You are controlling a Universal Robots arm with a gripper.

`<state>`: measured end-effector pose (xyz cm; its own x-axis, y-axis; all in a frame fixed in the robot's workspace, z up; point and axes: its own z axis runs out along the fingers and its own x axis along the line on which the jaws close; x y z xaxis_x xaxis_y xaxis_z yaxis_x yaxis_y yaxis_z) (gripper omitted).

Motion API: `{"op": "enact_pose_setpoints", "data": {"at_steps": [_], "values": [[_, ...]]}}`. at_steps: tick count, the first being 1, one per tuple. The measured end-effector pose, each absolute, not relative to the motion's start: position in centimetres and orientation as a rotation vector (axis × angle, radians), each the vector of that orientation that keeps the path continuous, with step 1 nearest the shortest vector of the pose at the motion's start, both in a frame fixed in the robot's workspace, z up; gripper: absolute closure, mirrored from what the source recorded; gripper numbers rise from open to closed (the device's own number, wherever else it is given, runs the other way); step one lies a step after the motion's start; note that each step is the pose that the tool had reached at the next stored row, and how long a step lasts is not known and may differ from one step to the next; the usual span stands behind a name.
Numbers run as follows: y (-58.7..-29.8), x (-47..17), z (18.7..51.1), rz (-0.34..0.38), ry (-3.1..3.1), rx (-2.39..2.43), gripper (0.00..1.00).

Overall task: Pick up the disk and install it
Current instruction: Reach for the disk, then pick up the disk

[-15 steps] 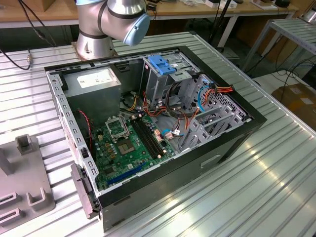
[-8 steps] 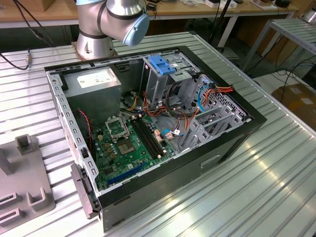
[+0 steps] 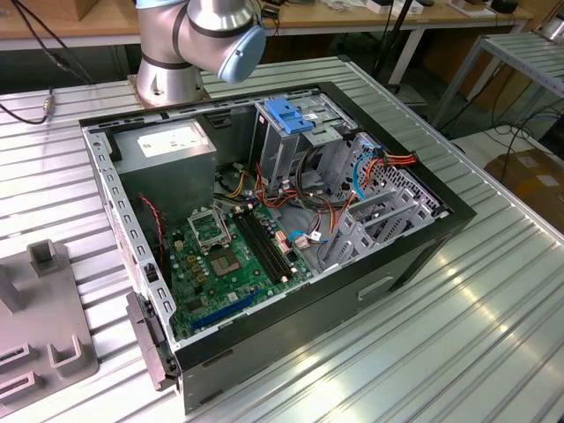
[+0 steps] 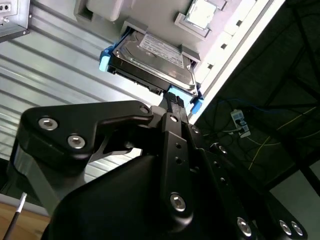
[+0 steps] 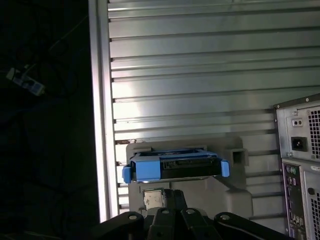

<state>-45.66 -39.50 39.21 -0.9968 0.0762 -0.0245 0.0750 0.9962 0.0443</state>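
Disk (image 4: 155,60) stands on its edge in a grey holder (image 5: 227,192) on the ribbed metal table (image 5: 200,75), close to the table's edge, with dark floor beyond. From where I stand it looks seated in the holder's recess, its dark metal face to the side. A white label (image 4: 162,50) covers part of that face, and blue rails (image 5: 147,169) run along its long sides. A small square chip (image 5: 152,197) sits in the same holder, just beside the disk.

The gripper (image 4: 172,100) is still some way above the disk. In the second wrist view its black front end shows in front of the disk's edge between the two blue rail ends, though it does not touch. The gripper is shut, clamped on nothing. The disk rests in the holder, not lifted.

In the exterior view an open computer case (image 3: 414,256) lies on its side on the table, with the arm (image 3: 189,35) rising behind it. Inside the case I see a green motherboard (image 3: 229,256), a grey box with a white sticker (image 3: 167,145) and a grey cage with a blue handle (image 3: 286,115). In the first wrist view the case's back panel stands near the holder, apart from it.
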Motion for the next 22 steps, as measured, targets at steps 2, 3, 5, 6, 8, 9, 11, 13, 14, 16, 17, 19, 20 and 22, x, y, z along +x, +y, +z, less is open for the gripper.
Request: {"op": "enact_pose_setpoints", "data": {"at_steps": [2, 3, 5, 6, 8, 9, 11, 13, 14, 16, 17, 19, 20, 22], "values": [[-39.44, -46.36, 39.19, 0.068, 3.113, 0.118, 0.9], [-39.44, -46.38, 39.19, 0.068, 3.112, 0.118, 0.9], [-39.44, -46.4, 39.2, 0.068, 3.113, 0.118, 0.9], [-39.44, -46.4, 39.19, 0.068, 3.112, 0.118, 0.9], [-39.44, -46.41, 39.19, 0.068, 3.113, 0.118, 0.9], [-39.44, -46.42, 39.19, 0.068, 3.112, 0.118, 0.9], [-39.44, -46.42, 39.19, 0.068, 3.113, 0.118, 0.9], [-39.44, -46.43, 39.19, 0.068, 3.112, 0.118, 0.9], [-39.44, -46.43, 39.19, 0.068, 3.112, 0.118, 0.9], [-39.44, -46.44, 39.19, 0.068, 3.112, 0.118, 0.9], [-39.44, -46.44, 39.19, 0.068, 3.113, 0.118, 0.9], [-39.44, -46.45, 39.19, 0.068, 3.113, 0.1, 0.9], [-39.43, -46.45, 39.19, 0.068, 3.114, 0.087, 0.9], [-39.44, -46.45, 39.19, 0.069, 3.115, 0.043, 0.9]]}}
